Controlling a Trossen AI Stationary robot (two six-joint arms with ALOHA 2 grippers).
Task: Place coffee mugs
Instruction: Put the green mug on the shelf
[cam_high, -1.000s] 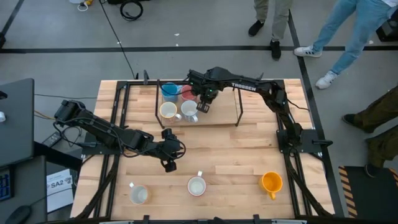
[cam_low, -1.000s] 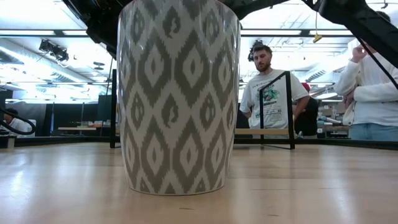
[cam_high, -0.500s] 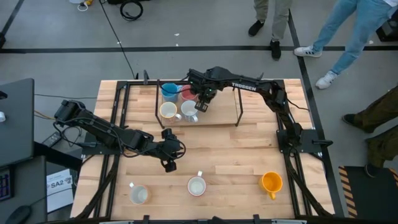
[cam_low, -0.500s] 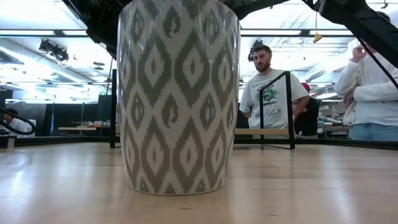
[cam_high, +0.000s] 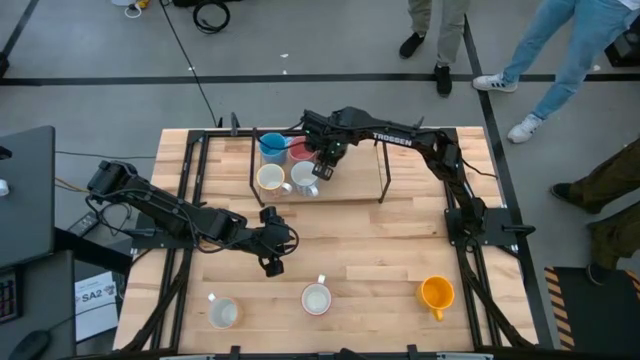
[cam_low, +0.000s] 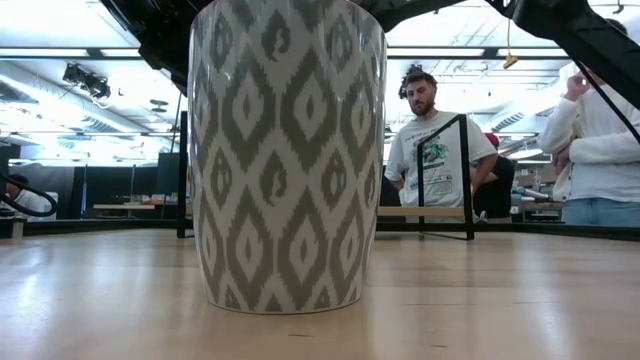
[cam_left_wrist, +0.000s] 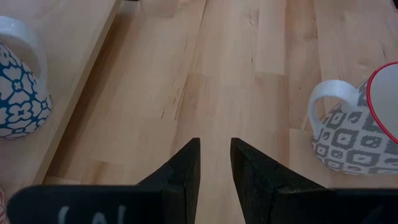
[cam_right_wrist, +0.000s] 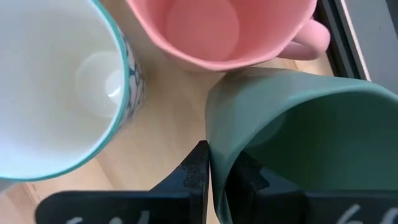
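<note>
One green mug is pinched by its rim in the right gripper, beside the pink mug at the rack's back, white mug just alongside. It still needs lowering into the open spot there. Just in front of the rack, the left gripper idles, fingers slightly parted around nothing.

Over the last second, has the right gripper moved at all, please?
Barely: in the high view the right gripper, shut on the green mug's rim, shows no visible shift.
</note>
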